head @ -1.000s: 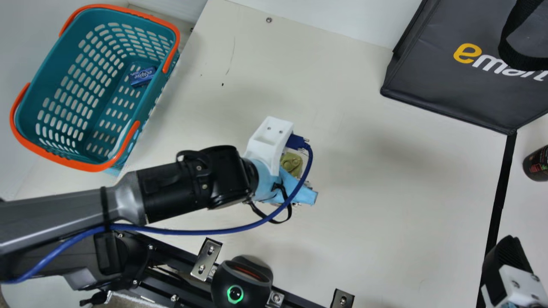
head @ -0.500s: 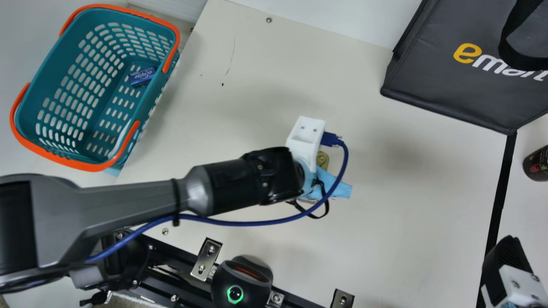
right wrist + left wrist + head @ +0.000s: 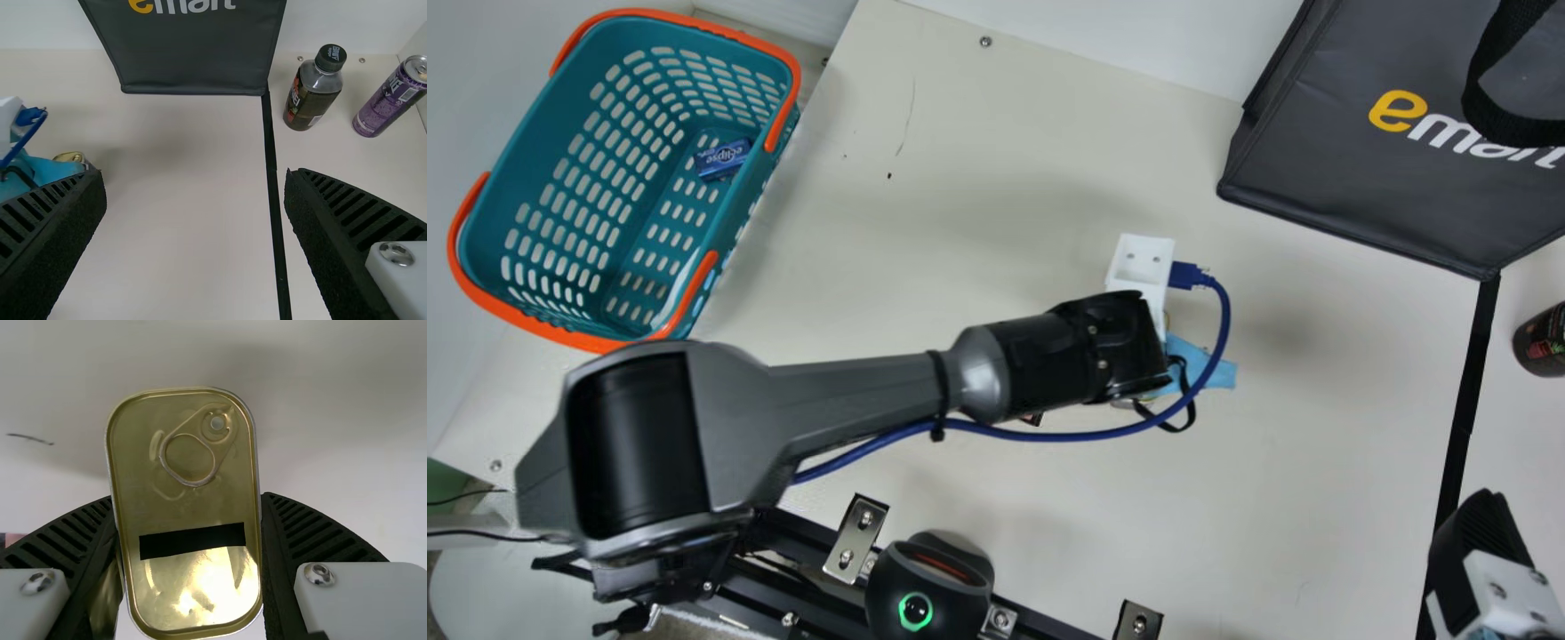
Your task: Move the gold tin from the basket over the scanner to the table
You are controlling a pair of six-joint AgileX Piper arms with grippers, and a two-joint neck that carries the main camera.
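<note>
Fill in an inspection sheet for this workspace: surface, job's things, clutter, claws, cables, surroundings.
Surface: cream table with small dark marks; black strip across it.
Spilled liquid: nothing seen.
Job's things: gold tin in the left claw; basket and scanner present.
Clutter: blue pack in the basket; bottle and purple can beyond the strip.
Left claw: closed on the tin, a finger at each long side.
Right claw: open, holding nothing.
Cables: blue cable bows out beside the left arm.
Surroundings: dark bag opposite the scanner.
</note>
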